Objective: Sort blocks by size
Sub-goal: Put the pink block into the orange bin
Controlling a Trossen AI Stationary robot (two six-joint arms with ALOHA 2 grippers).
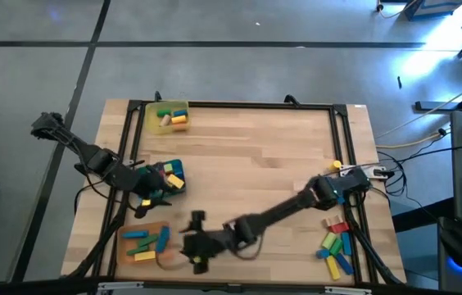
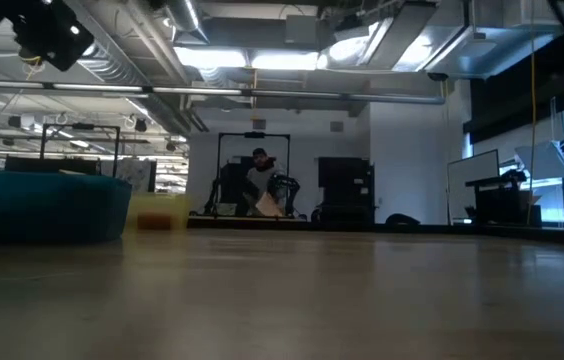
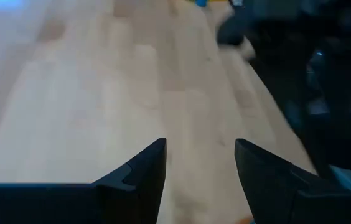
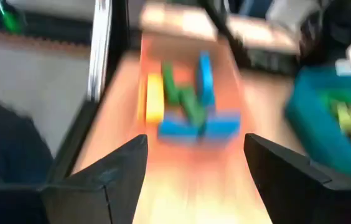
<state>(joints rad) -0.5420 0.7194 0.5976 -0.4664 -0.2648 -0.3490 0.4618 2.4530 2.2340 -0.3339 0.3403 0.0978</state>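
Note:
Several blocks lie loose in a heap (image 1: pixel 336 246) near the table's right front corner. More blocks lie in the yellow tray (image 1: pixel 170 117), the blue tray (image 1: pixel 170 177) and the orange tray (image 1: pixel 143 240). My right gripper (image 1: pixel 180 248) reaches across to the orange tray's right end, open and empty (image 4: pixel 194 168). Beyond its fingers the blue, green and yellow blocks (image 4: pixel 188 102) lie in that tray. My left gripper (image 1: pixel 153 194) is beside the blue tray's near edge. It is open and empty over bare wood (image 3: pixel 200 168).
The three trays line the table's left side. In the low view the blue tray (image 2: pixel 42 205) and the yellow tray (image 2: pixel 162 212) stand at the left. A dark frame (image 1: pixel 239 105) runs around the table edges. A person shows far off in the room (image 2: pixel 260 180).

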